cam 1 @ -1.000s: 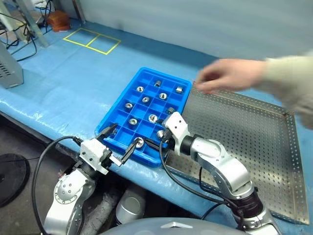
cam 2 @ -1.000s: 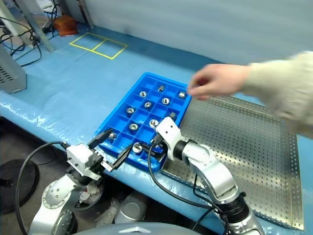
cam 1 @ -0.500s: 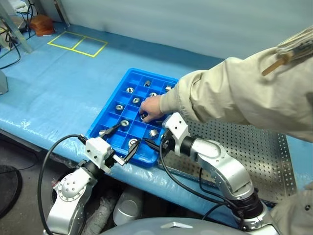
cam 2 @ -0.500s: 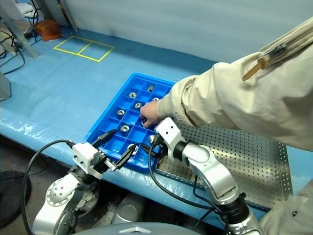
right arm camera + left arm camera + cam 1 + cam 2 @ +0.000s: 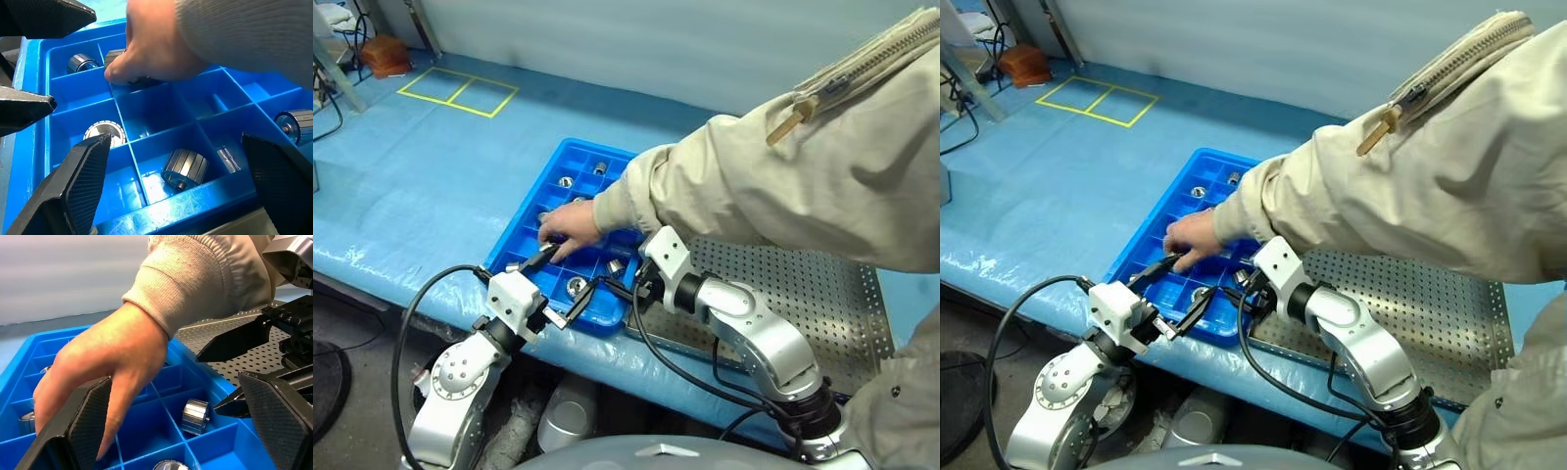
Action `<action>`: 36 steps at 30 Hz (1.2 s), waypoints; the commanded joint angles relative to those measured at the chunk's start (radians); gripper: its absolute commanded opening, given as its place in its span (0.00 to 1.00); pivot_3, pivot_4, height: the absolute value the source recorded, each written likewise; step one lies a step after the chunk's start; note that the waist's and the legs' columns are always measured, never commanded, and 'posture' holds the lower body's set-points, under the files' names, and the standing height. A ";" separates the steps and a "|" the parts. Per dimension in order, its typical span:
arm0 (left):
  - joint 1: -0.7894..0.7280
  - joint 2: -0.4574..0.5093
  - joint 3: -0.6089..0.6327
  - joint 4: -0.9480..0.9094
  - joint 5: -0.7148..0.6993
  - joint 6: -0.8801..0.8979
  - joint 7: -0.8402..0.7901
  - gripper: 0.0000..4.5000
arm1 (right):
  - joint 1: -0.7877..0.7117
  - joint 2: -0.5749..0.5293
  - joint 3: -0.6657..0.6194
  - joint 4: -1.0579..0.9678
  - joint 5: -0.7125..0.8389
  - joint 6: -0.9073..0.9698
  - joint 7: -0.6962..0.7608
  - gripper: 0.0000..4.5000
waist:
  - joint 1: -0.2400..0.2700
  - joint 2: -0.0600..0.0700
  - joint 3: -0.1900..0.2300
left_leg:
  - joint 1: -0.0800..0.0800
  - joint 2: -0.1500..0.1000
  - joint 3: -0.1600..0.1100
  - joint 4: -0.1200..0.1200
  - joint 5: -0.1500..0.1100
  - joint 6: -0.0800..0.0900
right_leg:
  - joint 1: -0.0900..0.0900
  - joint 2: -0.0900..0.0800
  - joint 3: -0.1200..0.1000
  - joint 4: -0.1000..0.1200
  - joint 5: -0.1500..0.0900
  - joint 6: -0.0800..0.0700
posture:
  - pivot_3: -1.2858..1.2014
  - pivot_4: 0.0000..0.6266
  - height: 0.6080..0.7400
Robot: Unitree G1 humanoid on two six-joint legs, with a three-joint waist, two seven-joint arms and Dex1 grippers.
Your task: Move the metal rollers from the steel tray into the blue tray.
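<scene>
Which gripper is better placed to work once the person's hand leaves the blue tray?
Right, tentatively. The right gripper is open at the border of the blue tray and the steel tray; the left gripper, also open, sits farther out, beside the person's hand.

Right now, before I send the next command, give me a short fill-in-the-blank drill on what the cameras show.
1. A person's hand is reaching into the ____ tray.
2. The left gripper and the right gripper both have their fingers ____.
3. The steel tray lies on the robot's ____ side of the compartment tray.
4. The metal rollers sit in compartments of the tray; neither gripper is ____ one.

Missing words: blue; open; right; holding
</scene>
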 commanded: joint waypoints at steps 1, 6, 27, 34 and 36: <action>-0.004 0.005 -0.005 -0.044 -0.006 -0.004 -0.003 1.00 | -0.003 0.000 -0.009 -0.040 0.011 -0.012 0.001 1.00 | -0.004 0.000 0.000 | 0.000 0.000 0.000 0.000 0.000 0.000 | 0.000 0.000 0.000 0.000 0.000 0.000 | 0.67 0.24 1.00; -0.001 0.006 -0.007 -0.044 -0.008 -0.006 -0.005 1.00 | -0.004 -0.001 -0.007 -0.039 0.009 -0.013 0.001 1.00 | -0.016 0.000 0.000 | 0.000 0.000 0.000 0.000 0.000 0.000 | 0.000 0.000 0.000 0.000 0.000 0.000 | 0.67 0.24 1.00; 0.004 0.007 -0.018 -0.043 -0.006 -0.009 -0.004 1.00 | -0.006 -0.004 -0.003 -0.041 0.007 -0.013 0.001 1.00 | -0.029 0.000 0.000 | 0.000 0.000 0.000 0.000 0.000 0.000 | 0.000 0.000 0.000 0.000 0.000 0.000 | 0.67 0.24 1.00; 0.002 0.010 -0.016 -0.042 -0.006 -0.007 -0.005 1.00 | -0.007 -0.004 -0.004 -0.037 0.003 -0.014 -0.003 1.00 | -0.029 0.000 0.000 | 0.000 0.000 0.000 -0.001 0.000 0.000 | 0.000 0.000 0.000 0.000 0.000 0.000 | 0.67 0.24 1.00; 0.003 0.011 -0.015 -0.041 -0.007 -0.008 -0.007 1.00 | -0.007 -0.004 -0.004 -0.037 0.002 -0.015 -0.004 1.00 | -0.029 0.000 0.000 | 0.000 0.000 0.000 -0.001 0.000 0.000 | 0.000 0.000 0.000 0.000 0.000 0.000 | 0.67 0.24 1.00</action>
